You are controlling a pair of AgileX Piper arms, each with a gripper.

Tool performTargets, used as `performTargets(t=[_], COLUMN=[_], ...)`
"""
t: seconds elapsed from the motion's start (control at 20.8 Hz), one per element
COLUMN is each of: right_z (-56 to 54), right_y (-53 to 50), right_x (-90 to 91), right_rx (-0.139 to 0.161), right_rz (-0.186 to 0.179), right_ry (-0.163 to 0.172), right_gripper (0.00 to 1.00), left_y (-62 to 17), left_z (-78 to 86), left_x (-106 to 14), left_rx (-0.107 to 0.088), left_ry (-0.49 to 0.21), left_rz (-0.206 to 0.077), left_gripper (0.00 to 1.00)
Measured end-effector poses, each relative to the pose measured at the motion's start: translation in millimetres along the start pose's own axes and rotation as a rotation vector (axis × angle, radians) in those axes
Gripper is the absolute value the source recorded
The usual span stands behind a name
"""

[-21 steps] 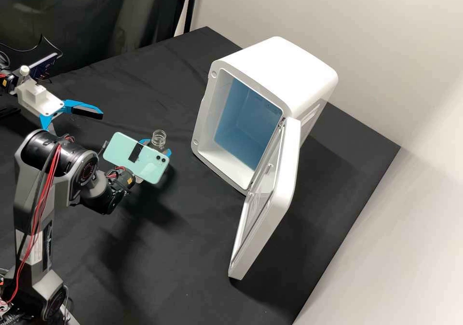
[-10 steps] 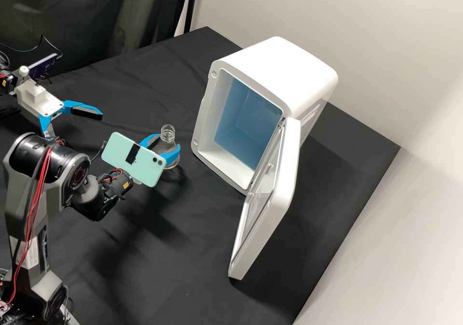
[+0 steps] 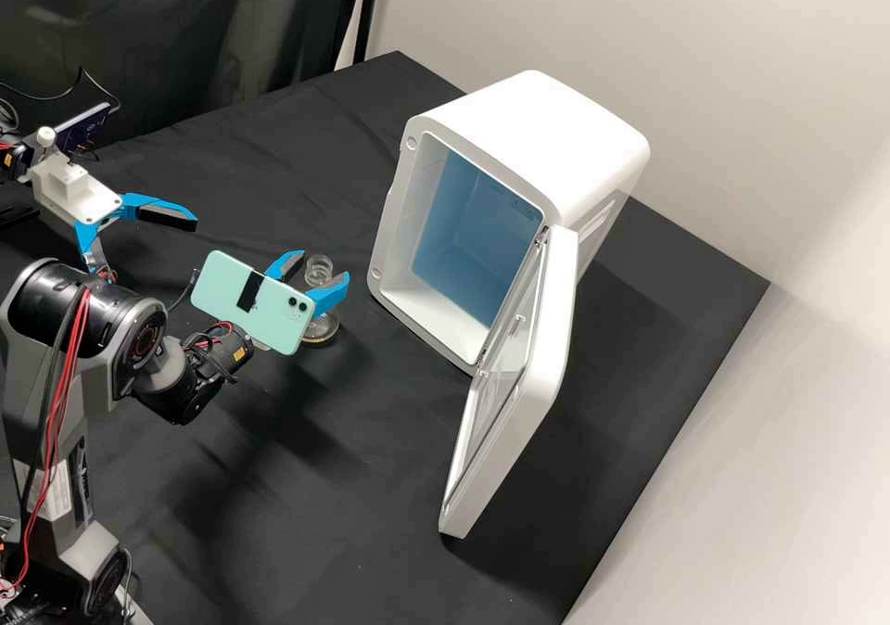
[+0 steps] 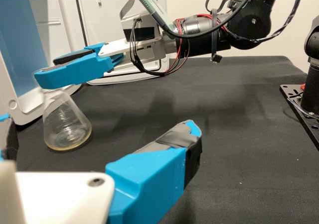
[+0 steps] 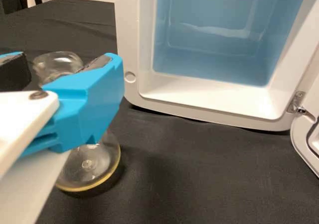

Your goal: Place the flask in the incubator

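While the flask [image 4: 66,126] stands upright on the surface [image 3: 371,477], the incubator [image 3: 519,152] stands open beside it.
Right end effector [image 3: 323,266] straddles the flask neck, fingers apart on either side; contact with the glass cannot be confirmed. The flask sits outside the incubator, near its open front. The door [image 3: 519,375] is swung wide. Left end effector [image 3: 144,235] hovers well apart from the flask, fingers spread, holding nothing.
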Motion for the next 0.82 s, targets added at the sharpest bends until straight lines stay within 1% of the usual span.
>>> performTargets(t=[0.05, 0.19, 0.29, 0.38, 0.43, 0.53, 0.67, 0.72, 0.77, 0.82], right_z=[0.7, 5.8, 8.3, 10.9, 11.8, 12.4, 13.9, 14.6, 16.3, 17.8], right_y=[0.6, 4.8, 6.9, 9.0, 9.6, 8.8, 4.7, 2.7, 0.0, -2.1], right_x=[0.1, 0.8, 1.1, 1.4, 1.6, 1.8, 3.8, 4.1, 4.4, 4.7], right_rx=[-0.001, 0.018, 0.038, 0.049, 0.065, 0.082, 0.105, 0.116, 0.122, 0.126], right_rz=[0.001, 0.015, 0.022, 0.029, 0.025, 0.004, -0.065, -0.083, -0.104, -0.115], right_ry=[-0.001, -0.018, -0.025, -0.033, -0.031, -0.023, -0.009, -0.007, -0.014, -0.023], right_gripper=[1.0, 1.0, 1.0, 1.0, 1.0, 1.0, 1.0, 1.0, 1.0, 1.0], left_y=[0.0, 0.0, 0.0, 0.0, 0.0, 0.0, 0.0, 0.0, 0.0, 0.0], left_z=[0.0, 0.0, 0.0, 0.0, 0.0, 0.0, 0.0, 0.0, 0.0, 0.0], left_x=[0.0, 0.0, 0.0, 0.0, 0.0, 0.0, 0.0, 0.0, 0.0, 0.0], left_rx=[0.0, 0.0, 0.0, 0.0, 0.0, 0.0, 0.0, 0.0, 0.0, 0.0], left_ry=[0.0, 0.0, 0.0, 0.0, 0.0, 0.0, 0.0, 0.0, 0.0, 0.0], left_rz=[0.0, 0.0, 0.0, 0.0, 0.0, 0.0, 0.0, 0.0, 0.0, 0.0], left_gripper=[1.0, 1.0, 1.0, 1.0, 1.0, 1.0, 1.0, 1.0, 1.0, 1.0])
